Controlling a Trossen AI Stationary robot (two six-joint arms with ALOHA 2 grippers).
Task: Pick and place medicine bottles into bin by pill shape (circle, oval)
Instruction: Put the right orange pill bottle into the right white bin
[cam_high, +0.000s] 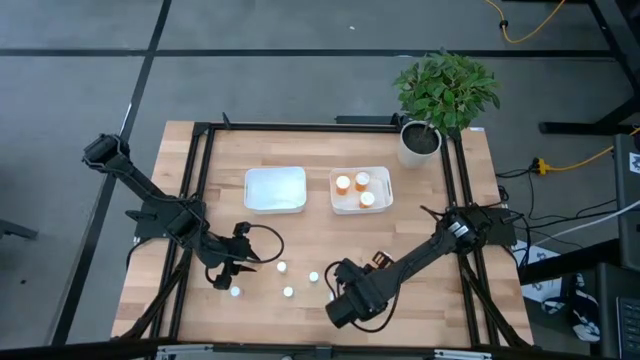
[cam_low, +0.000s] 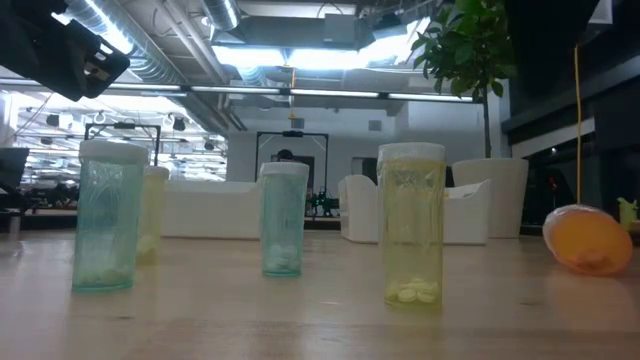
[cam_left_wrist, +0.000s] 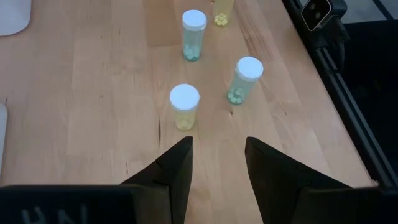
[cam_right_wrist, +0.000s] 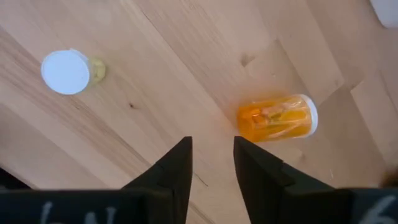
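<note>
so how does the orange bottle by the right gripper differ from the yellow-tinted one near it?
Pose: the orange bottle lies on its side on the wooden table; the yellow-tinted bottle stands upright, cap facing the right wrist camera.
Colour: the orange bottle's body is deep orange; the yellow-tinted bottle's is pale and see-through.
Width: the orange bottle looks wider.
Shared: both have white caps, both sit loose on the table, neither is gripped.

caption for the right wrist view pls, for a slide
Right tool, part open and empty, hovers beside a toppled orange pill bottle on the wooden table.
</note>
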